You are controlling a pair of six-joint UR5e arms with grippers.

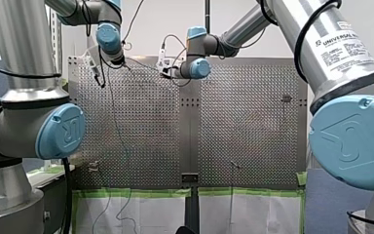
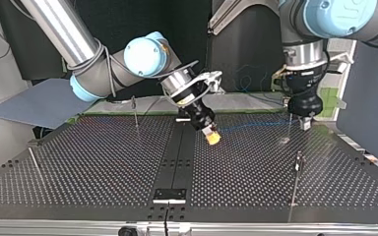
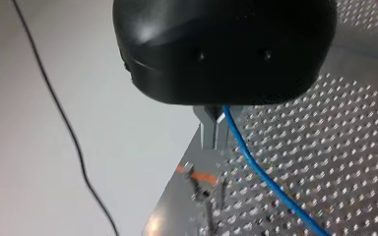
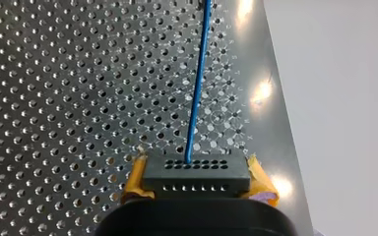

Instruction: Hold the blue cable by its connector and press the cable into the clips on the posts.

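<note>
Right gripper point(image 2: 211, 137) clamps the connector point(image 4: 197, 176) between yellow pads point(image 4: 260, 179). Cable point(image 4: 197, 88) runs ahead of it to the left gripper point(image 3: 214, 132), which pinches it. Cable judged light, limp and slippery: carry it by the rigid connector, steer it at the pinch.

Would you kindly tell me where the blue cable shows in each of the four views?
Front view: blue cable, a faint line near the perforated table's far edge.
Top view: blue line from my right gripper to my left gripper.
Left wrist view: slants from beside my left gripper out over the table.
Right wrist view: runs straight ahead from the connector in my right gripper.
Shared landmark: the perforated table.
</note>
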